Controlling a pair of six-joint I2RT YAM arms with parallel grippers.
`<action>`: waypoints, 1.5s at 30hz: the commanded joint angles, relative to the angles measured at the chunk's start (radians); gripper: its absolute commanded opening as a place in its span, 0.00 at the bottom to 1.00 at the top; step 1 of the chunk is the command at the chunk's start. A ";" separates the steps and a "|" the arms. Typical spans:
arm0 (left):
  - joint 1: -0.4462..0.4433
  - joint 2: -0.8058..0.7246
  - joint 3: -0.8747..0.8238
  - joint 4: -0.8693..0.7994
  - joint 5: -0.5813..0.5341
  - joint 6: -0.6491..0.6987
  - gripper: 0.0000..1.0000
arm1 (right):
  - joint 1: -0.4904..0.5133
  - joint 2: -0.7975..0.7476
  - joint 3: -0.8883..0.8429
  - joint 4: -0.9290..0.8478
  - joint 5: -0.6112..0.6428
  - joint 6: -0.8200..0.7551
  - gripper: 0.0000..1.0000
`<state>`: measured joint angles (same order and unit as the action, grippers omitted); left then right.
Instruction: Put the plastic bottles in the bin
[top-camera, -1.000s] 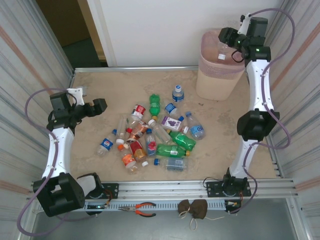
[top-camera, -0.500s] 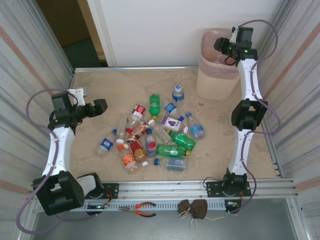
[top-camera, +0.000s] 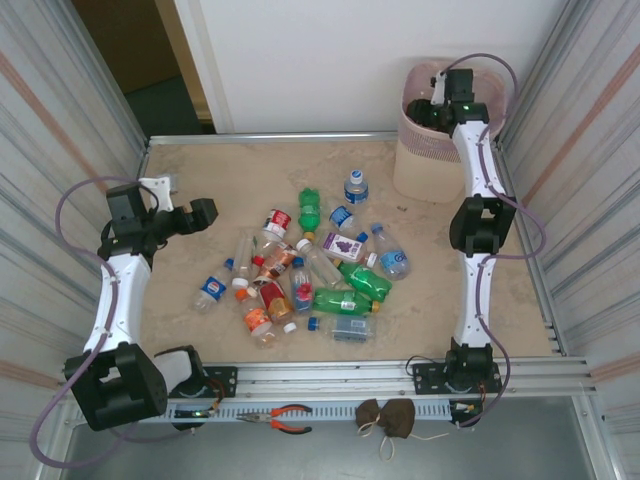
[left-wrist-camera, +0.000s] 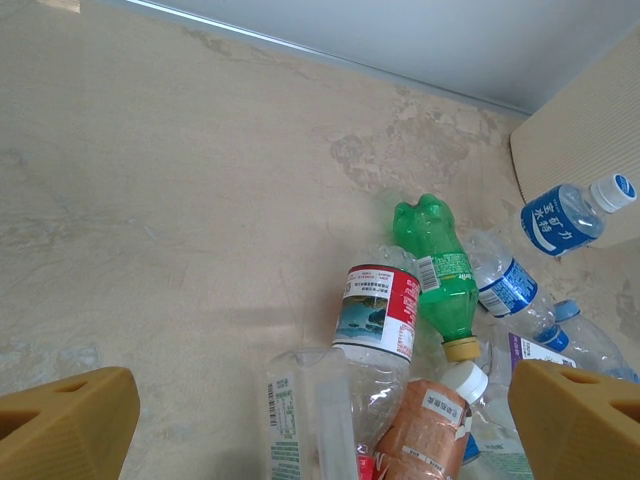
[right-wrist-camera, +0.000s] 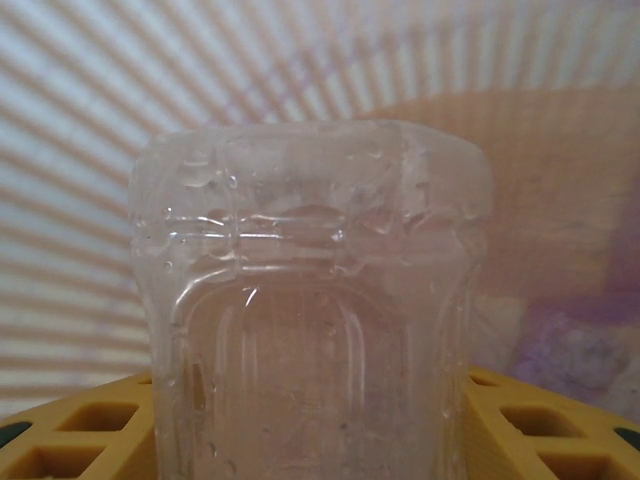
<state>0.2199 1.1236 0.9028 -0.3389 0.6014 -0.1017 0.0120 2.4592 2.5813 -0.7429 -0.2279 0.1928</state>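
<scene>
Several plastic bottles (top-camera: 320, 270) lie in a heap mid-table. The left wrist view shows a green one (left-wrist-camera: 440, 270), a red-labelled clear one (left-wrist-camera: 375, 310), an orange one (left-wrist-camera: 430, 430) and a blue-labelled one (left-wrist-camera: 565, 215). My left gripper (top-camera: 195, 213) hovers open left of the heap, its yellow fingertips (left-wrist-camera: 65, 425) wide apart. My right gripper (top-camera: 432, 108) is in the mouth of the pale-pink bin (top-camera: 420, 160), shut on a clear ribbed bottle (right-wrist-camera: 310, 320) held between its yellow fingers (right-wrist-camera: 70, 430).
Corrugated metal walls close in on both sides. The bin stands in the far right corner, and its wall shows in the left wrist view (left-wrist-camera: 590, 140). Orange-handled pliers (top-camera: 280, 418) and a brown pouch (top-camera: 388, 418) lie on the front rail.
My right arm has swung a little left, back and down, lowering the clear bottle from over the bin's opening into it. The left arm has stayed put.
</scene>
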 joint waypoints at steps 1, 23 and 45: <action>-0.011 -0.018 -0.010 -0.001 -0.004 0.011 0.95 | 0.001 0.034 0.039 -0.075 0.008 -0.039 0.56; -0.024 0.018 0.004 -0.006 0.034 0.011 0.94 | -0.024 -0.082 0.053 -0.397 -0.096 -0.030 0.60; -0.174 0.128 0.125 -0.324 -0.285 0.221 0.92 | -0.003 -0.131 0.051 -0.402 -0.087 0.008 0.78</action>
<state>0.0860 1.2282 0.9852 -0.5449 0.4351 0.0280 0.0071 2.4077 2.6034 -1.1301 -0.3161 0.1795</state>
